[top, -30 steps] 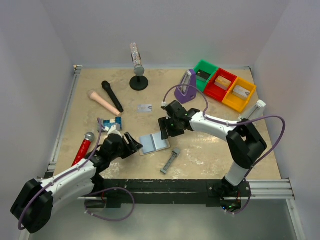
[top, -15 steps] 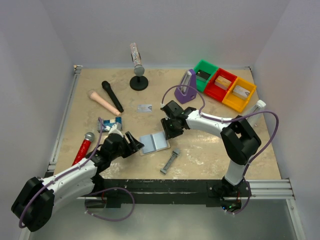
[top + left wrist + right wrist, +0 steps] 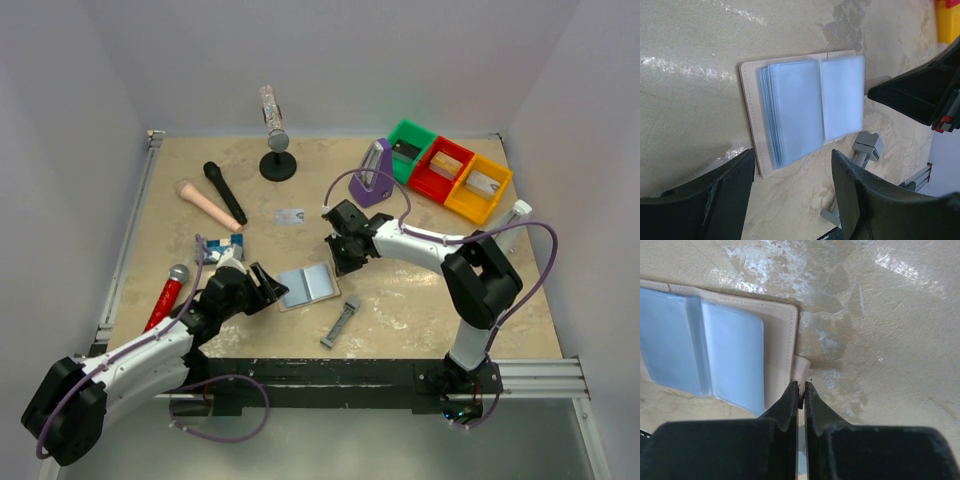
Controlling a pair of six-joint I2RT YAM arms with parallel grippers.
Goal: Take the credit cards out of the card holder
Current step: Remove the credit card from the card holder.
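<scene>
- From the top camera, I am seeing the card holder point(image 3: 308, 285) lying open and flat on the table point(image 3: 420, 300), near the front edge, between the two arms. Its long side is running left to right, with the right end tipping a little toward the back. The fold is crossing it front to back.
- The left gripper point(image 3: 272, 288) is sitting just beside the holder's left end. The right gripper point(image 3: 338, 263) is sitting at its back right corner. A silver credit card point(image 3: 289, 216) is lying by itself farther back, well apart from the holder.
- From the left wrist camera, I am looking at pale blue pockets facing up. The left gripper's fingers point(image 3: 715, 195) are standing wide apart and holding nothing.
- From the right wrist camera, the right gripper's fingers point(image 3: 790, 400) are pressing together right at a small tan tab point(image 3: 801, 369) that is sticking out from the holder's edge. I cannot tell if the tab is pinched.
</scene>
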